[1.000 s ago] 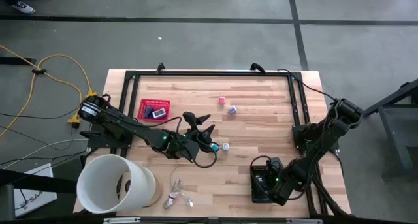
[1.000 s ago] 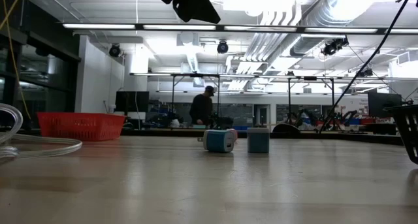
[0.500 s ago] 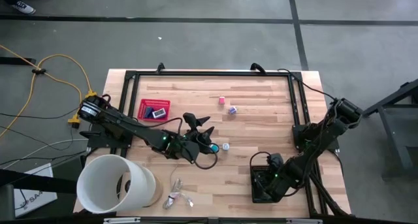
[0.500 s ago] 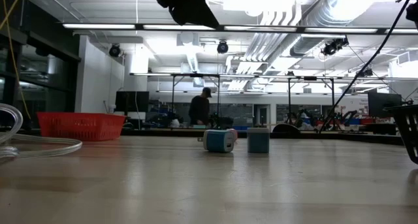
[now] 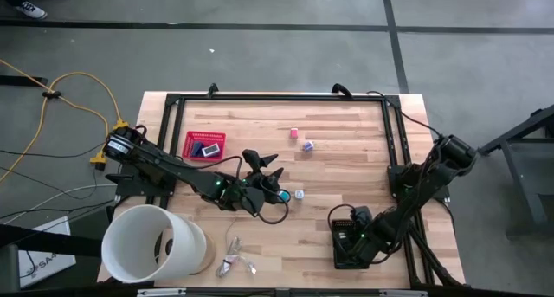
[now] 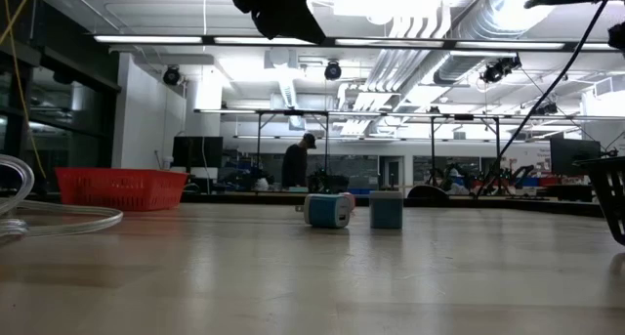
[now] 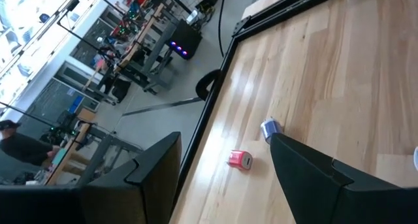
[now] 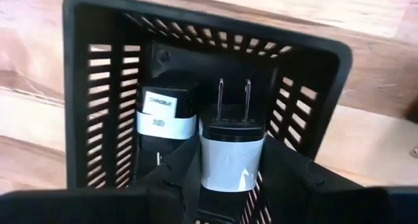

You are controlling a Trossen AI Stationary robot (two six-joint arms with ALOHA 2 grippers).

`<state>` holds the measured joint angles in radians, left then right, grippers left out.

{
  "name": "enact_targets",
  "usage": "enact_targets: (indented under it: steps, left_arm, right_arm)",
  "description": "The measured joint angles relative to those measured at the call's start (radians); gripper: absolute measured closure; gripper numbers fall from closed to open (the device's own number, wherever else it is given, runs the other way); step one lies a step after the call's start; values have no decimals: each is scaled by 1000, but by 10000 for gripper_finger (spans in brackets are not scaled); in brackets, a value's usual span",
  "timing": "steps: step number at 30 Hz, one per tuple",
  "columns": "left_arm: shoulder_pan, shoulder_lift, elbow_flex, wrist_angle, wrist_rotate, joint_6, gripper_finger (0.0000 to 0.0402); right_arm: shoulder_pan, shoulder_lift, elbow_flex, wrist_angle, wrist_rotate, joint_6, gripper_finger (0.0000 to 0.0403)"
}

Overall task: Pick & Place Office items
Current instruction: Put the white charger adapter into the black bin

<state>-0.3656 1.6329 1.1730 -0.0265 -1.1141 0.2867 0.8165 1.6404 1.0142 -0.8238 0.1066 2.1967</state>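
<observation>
**Black basket, white charger between my right fingers**

Black slotted plastic fills my right wrist view: a basket (image 8: 98, 74) that sits on the pale wooden table (image 5: 346, 141), near its front right corner in the high view. My right gripper (image 8: 228, 175) hangs over the basket's open top, its fingers closed on a white and black plug-in charger (image 8: 230, 145). The charger's long axis runs straight away from my wrist, and its two metal prongs point toward the basket's far wall. Just beside it, inside the basket, lies a second black charger with a white band (image 8: 166, 116), its long axis parallel to the first.

My left gripper (image 5: 270, 177) hovers above the middle of the table with its fingers spread wide and nothing between them. Below and just beyond it lie a small blue block (image 5: 284, 194) and a white and teal piece (image 5: 299, 194), near each other. From table height the white and teal piece (image 6: 327, 210) and a teal cube (image 6: 386, 210) stand side by side (whether they touch, I cannot tell). Farther toward the back lie a pink piece (image 5: 293, 132) and a purple and white piece (image 5: 307, 145), slightly apart. A red tray (image 5: 204, 145) on the left side holds two small items, one blue. A big white tub (image 5: 151, 243) stands at the front left corner, with a pale wire loop (image 5: 235, 261) beside it.
</observation>
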Motion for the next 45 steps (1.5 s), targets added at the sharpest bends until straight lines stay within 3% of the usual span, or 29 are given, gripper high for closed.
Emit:
enact_targets:
  steps: [16, 45]
  left_arm:
    - [0, 0, 0, -2, 0, 0, 175]
    - [0, 0, 0, -11, -1, 0, 175]
  right_arm:
    - [-57, 4, 0, 20, -4, -120, 264]
    - [-60, 4, 0, 21, -27, -157, 265]
